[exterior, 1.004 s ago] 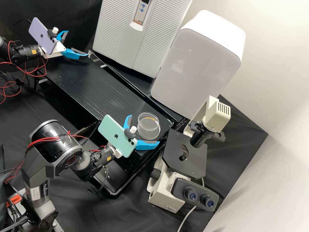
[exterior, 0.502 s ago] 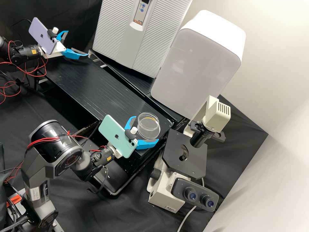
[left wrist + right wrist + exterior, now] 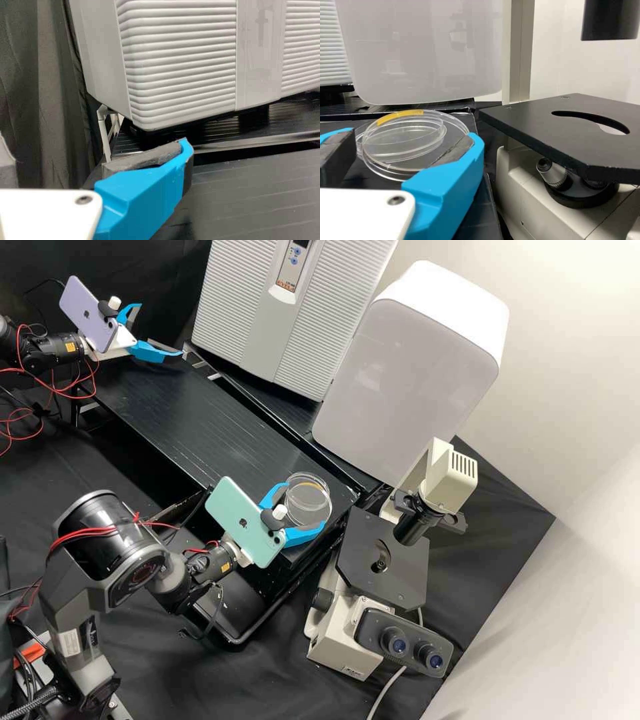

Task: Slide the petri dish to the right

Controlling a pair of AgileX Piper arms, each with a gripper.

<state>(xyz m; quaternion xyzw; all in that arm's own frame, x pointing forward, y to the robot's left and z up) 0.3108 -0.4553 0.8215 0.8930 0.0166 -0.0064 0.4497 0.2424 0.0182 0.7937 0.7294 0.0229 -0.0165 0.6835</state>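
Where the long black ridged bench (image 3: 187, 420) ends beside a grey and white microscope (image 3: 373, 633), a round clear plastic petri dish (image 3: 308, 499) sits flat on the corner. Black cloth (image 3: 267, 673) lies underneath. A big white ribbed machine (image 3: 280, 307) and a smooth white box (image 3: 407, 367) stand behind. The dish has a thin yellow strip (image 3: 400, 115) on its far rim; any writing is too small to read. The right gripper (image 3: 304, 507) pinches the dish from both sides. The left gripper (image 3: 160, 329) hangs over the bench's far end, fingers spread
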